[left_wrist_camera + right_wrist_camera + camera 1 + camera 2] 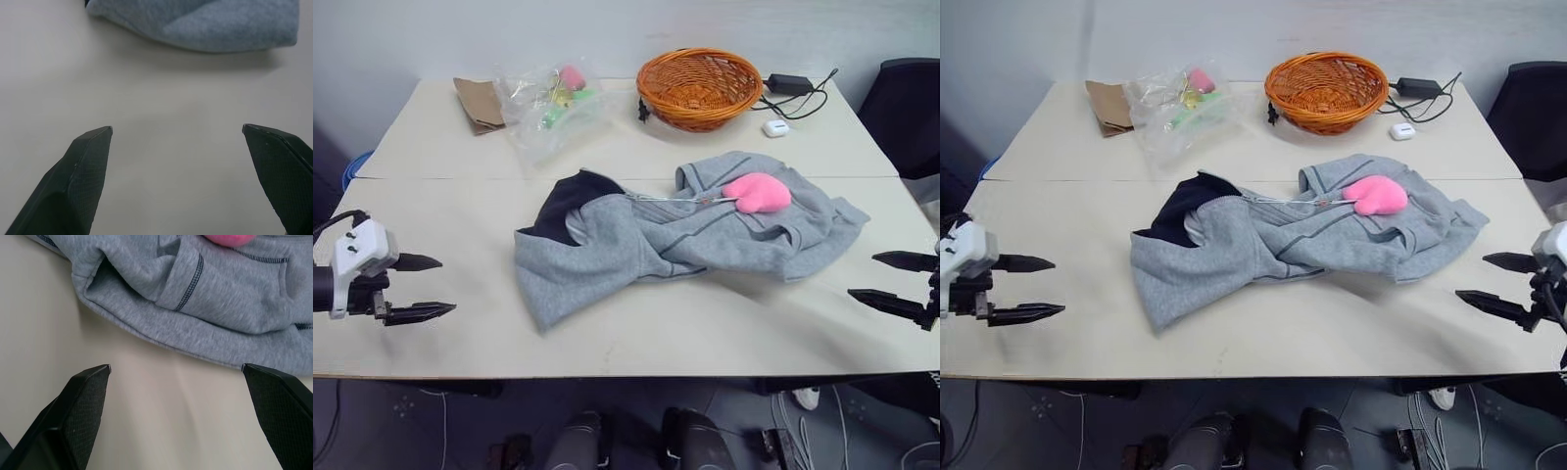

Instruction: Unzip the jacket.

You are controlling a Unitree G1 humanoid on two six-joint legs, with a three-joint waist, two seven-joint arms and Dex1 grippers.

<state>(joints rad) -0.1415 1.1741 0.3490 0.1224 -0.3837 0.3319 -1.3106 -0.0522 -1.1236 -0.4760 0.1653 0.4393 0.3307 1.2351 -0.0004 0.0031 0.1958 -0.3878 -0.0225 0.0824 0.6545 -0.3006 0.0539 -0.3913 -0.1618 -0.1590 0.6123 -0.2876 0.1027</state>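
Bare table (440, 245) flanks the jacket (646, 245) (crumpled mid-table); left hand (429, 287) and right hand (891, 277) spread wide, well apart.

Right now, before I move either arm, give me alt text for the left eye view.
A crumpled heather-grey hooded jacket with a pink plush zipper charm lies mid-table. The open left claw and open right claw hover at either side, clear of it. An orange wicker basket sits behind.

Wide-apart left gripper (177, 131) jaws over bare table (161, 98), grey jacket (205, 22) edge beyond
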